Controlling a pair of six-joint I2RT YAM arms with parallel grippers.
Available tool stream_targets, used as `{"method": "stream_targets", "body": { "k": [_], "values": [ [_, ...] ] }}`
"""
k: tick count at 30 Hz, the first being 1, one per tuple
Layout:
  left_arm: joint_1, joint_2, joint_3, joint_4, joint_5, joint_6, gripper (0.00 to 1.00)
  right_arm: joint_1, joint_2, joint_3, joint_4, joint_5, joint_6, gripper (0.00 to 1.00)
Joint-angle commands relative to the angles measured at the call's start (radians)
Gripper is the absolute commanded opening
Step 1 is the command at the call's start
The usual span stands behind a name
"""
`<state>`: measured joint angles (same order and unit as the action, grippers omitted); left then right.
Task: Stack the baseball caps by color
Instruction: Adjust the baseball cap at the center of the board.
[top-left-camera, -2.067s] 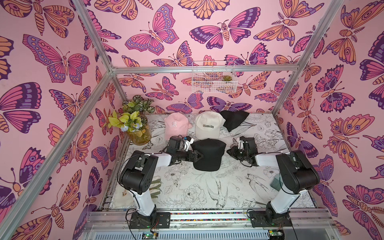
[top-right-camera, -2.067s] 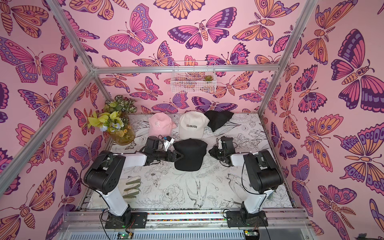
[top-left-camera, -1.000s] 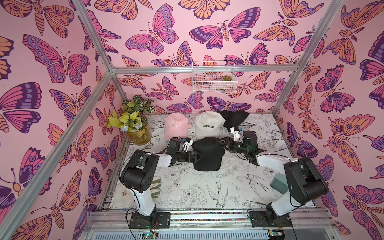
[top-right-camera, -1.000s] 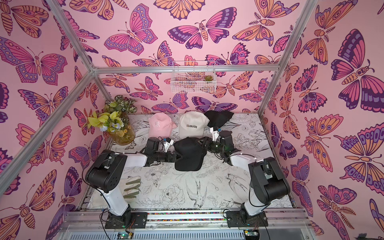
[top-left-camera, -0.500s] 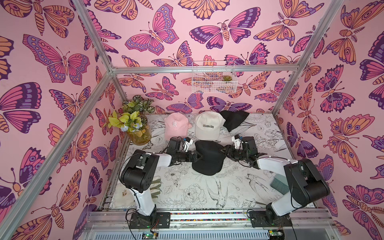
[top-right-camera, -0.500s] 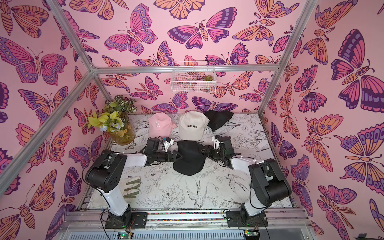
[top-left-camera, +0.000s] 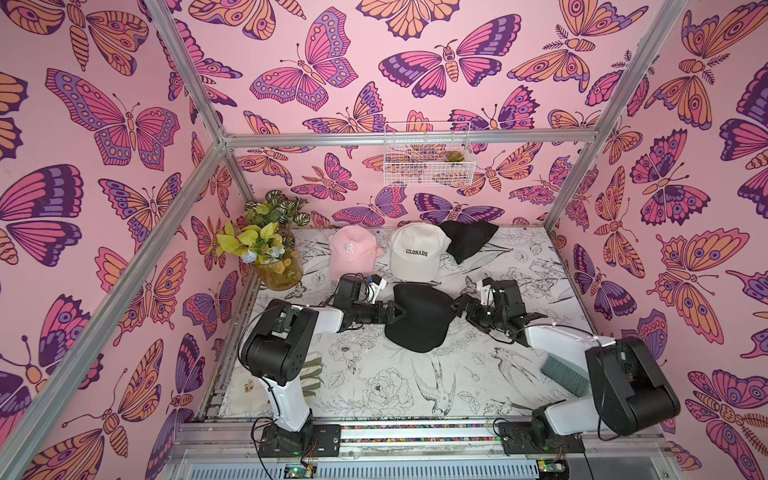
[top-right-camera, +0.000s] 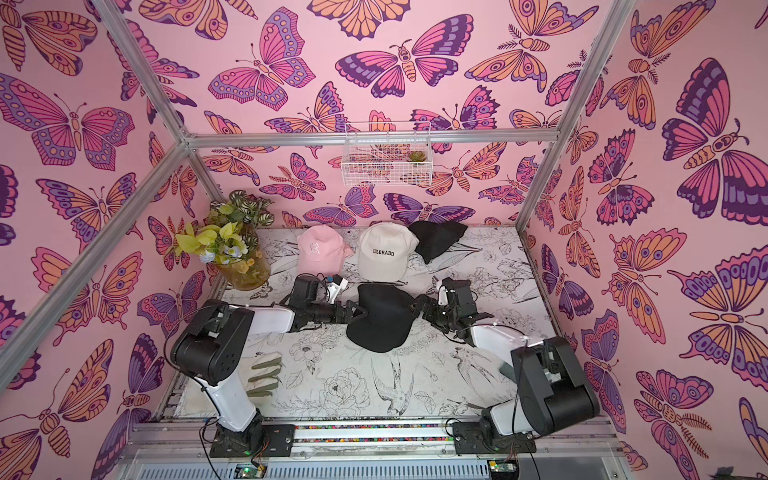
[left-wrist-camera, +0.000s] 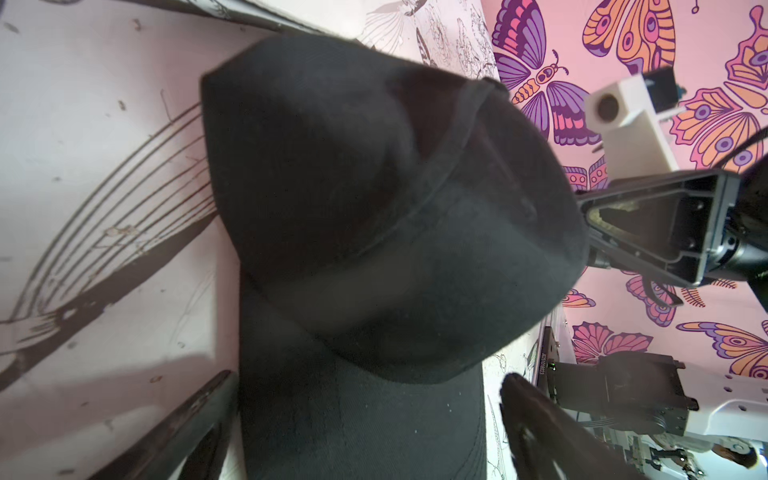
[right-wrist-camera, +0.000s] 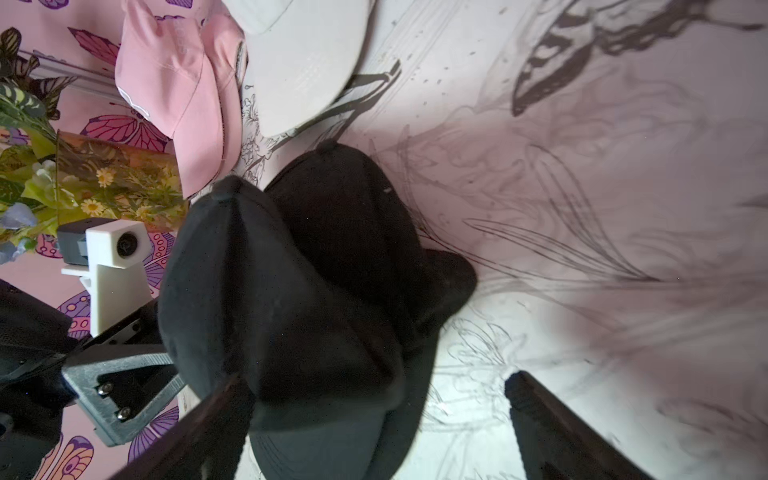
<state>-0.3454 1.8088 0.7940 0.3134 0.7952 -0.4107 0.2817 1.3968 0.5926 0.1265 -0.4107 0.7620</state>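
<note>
Midway across the tabletop (top-left-camera: 415, 386), between the two arms, we see the black pile (top-left-camera: 417, 318) lying flat with its brim toward the front. A second ago the right pincer (top-left-camera: 457, 308) had its jaws partly drawn in at the pile's right edge. Now those jaws stand spread and released, one just beside the crown and the other well clear of the fabric in the right wrist view. The pile has also settled a little toward the front since then.

The left pincer (top-left-camera: 392, 312) is likewise released, its jaws wide on either side of the brim and gripping nothing.

From the right wrist we make out two caps. The upper black cap (right-wrist-camera: 257, 299) sits askew over the lower black cap (right-wrist-camera: 353, 216), with their crowns offset rather than nested. We judge that black now counts two, loosely set, and the pile may want squaring.

The third black cap (top-left-camera: 467, 241) is still to be stacked. It lies at the back, touching the cream cap (top-left-camera: 415, 251), with the pink cap (top-left-camera: 353, 249) just beside that. How many caps lie under the cream one we cannot tell.
</note>
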Motion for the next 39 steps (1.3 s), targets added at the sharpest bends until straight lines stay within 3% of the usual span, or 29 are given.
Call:
{"method": "stream_targets", "body": {
  "k": [1, 7, 17, 24, 28, 39],
  "values": [
    [0.003, -0.018, -0.022, -0.032, 0.016, -0.014, 1.0, -0.018, -0.067, -0.045, -0.033, -0.043, -0.003, 0.99],
    [0.0, -0.008, -0.024, -0.046, 0.033, -0.04, 1.0, 0.011, -0.015, -0.085, 0.118, -0.255, 0.023, 0.99],
    [-0.054, -0.007, 0.029, -0.046, 0.047, -0.099, 1.0, 0.094, 0.224, 0.002, 0.291, -0.247, 0.043, 0.99],
    [-0.072, 0.002, 0.042, -0.046, 0.035, -0.124, 1.0, 0.094, 0.275, 0.102, 0.207, -0.263, -0.016, 0.99],
    [-0.06, -0.006, 0.045, -0.086, -0.012, -0.1, 1.0, 0.093, 0.231, 0.11, 0.127, -0.238, -0.06, 0.99],
    [-0.038, -0.111, 0.09, -0.341, -0.154, 0.091, 1.0, 0.034, -0.001, 0.062, 0.011, 0.071, -0.116, 0.99]
  ]
}}
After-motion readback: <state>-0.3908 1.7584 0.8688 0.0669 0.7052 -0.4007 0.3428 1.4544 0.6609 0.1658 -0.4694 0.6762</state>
